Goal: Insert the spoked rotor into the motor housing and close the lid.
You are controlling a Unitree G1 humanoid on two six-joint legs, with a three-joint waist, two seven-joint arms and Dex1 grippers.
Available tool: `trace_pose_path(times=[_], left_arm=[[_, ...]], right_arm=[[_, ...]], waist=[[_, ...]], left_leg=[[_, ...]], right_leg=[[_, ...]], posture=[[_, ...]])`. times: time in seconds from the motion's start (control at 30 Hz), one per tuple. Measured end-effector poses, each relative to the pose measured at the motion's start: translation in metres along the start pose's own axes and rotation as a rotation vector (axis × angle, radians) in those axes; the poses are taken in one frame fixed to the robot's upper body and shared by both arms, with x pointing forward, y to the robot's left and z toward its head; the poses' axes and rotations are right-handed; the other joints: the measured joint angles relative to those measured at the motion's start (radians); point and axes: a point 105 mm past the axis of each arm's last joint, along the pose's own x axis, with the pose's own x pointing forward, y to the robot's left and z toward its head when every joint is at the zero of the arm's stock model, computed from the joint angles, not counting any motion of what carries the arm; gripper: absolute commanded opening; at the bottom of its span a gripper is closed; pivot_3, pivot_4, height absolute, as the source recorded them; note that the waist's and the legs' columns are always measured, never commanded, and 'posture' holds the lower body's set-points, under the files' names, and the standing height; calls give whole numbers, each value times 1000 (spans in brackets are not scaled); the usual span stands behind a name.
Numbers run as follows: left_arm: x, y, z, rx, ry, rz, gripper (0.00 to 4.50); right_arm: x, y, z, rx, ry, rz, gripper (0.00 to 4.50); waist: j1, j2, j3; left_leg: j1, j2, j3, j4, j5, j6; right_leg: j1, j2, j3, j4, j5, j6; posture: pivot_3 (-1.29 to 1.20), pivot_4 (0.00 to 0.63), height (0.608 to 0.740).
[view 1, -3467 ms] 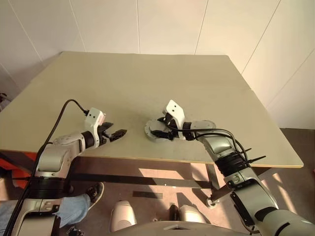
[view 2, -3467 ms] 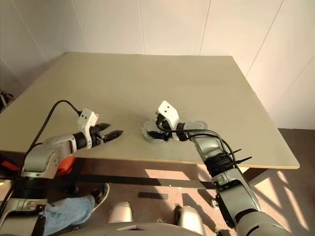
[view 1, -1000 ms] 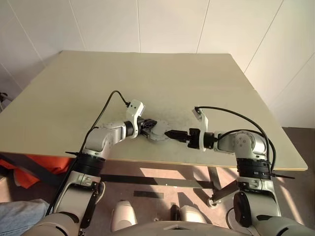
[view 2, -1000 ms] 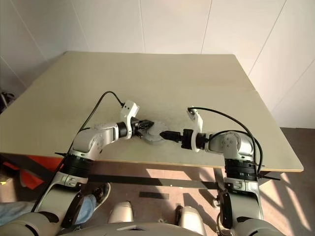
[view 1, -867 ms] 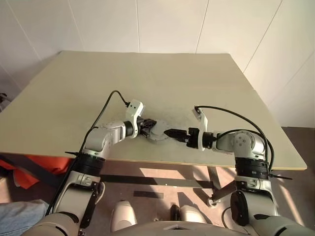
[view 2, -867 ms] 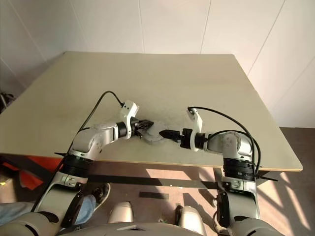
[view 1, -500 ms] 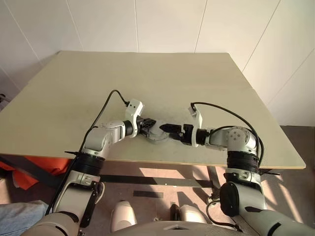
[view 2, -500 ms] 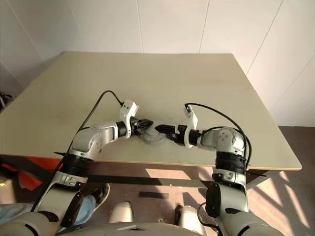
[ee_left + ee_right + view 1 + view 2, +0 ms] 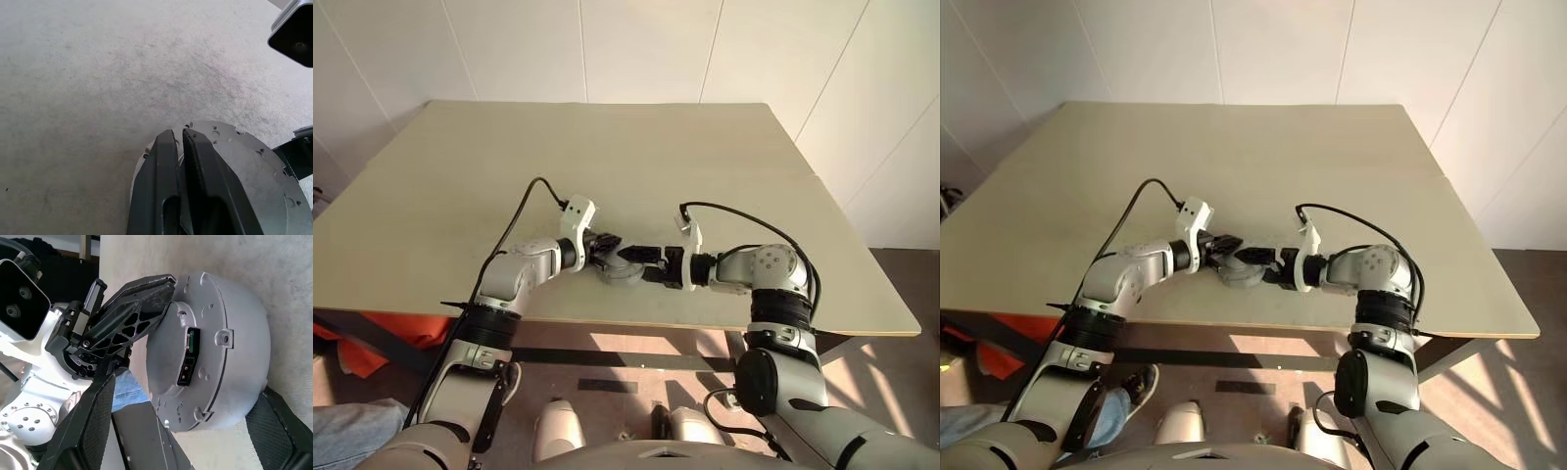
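The motor housing (image 9: 210, 352) sits near the table's (image 9: 460, 176) six-o'clock edge, lid on; the left gripper (image 9: 182, 147), closed, steadies its top while the right gripper (image 9: 186, 426) straddles it, jaws wide.

The round grey metal motor housing with its flat lid on top (image 9: 623, 269) sat on the pale wooden desk (image 9: 607, 157), near the middle of the front edge and well away from the back corners. The left black two-fingered gripper (image 9: 608, 247) rested, fingers together, on its left side. The right black two-fingered gripper (image 9: 642, 262) reached in from its right, one finger (image 9: 93, 426) above its top and one (image 9: 281, 423) low by its base.
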Motion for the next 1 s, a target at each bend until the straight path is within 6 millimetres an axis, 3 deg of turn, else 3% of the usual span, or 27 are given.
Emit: trace_pose_path(times=[0.33, 0.43, 0.57, 0.67, 0.77, 1.0], left_arm=[[-2, 3, 0, 2, -1, 21, 291], [-3, 4, -2, -2, -1, 26, 291], [-4, 4, -1, -2, -8, 28, 291], [-6, 5, 2, 8, -19, 33, 291], [-6, 6, 3, 8, -21, 34, 291], [-6, 8, 6, -19, -53, 46, 291]], right_arm=[[16, 4, 7, -27, -14, -23, 4470], [20, 2, 8, -21, -27, -34, 3868], [22, -5, 11, -13, -49, -61, 2568], [21, -2, 14, -23, -67, -52, 2568], [21, -2, 15, -16, -73, -44, 2181], [18, -2, 23, -18, -95, -48, 2170]], waist=[[-2, 0, 0], [-3, 0, 0], [-2, 0, 0], [0, 1, -1], [1, 2, -1], [5, 2, -1]], left_leg=[[0, 0, 0, 0, 1, -1], [1, 0, 0, 0, 1, -1], [3, 0, 0, 0, 2, -3], [3, 0, 0, 0, 2, -3], [2, 0, 0, 0, 2, -3], [0, 0, 0, 0, 1, -2]], right_leg=[[0, 0, 0, 1, 0, 0], [2, 0, 0, 1, -1, 1], [0, 0, 0, 1, -3, 5], [1, 0, 0, 1, -2, 5], [1, 0, 0, 1, 1, -1], [0, 0, 0, 1, 2, -2]], posture=[[0, 0, 740], [0, 0, 740], [0, 0, 740], [0, 0, 740], [0, 0, 740], [0, 0, 740]])
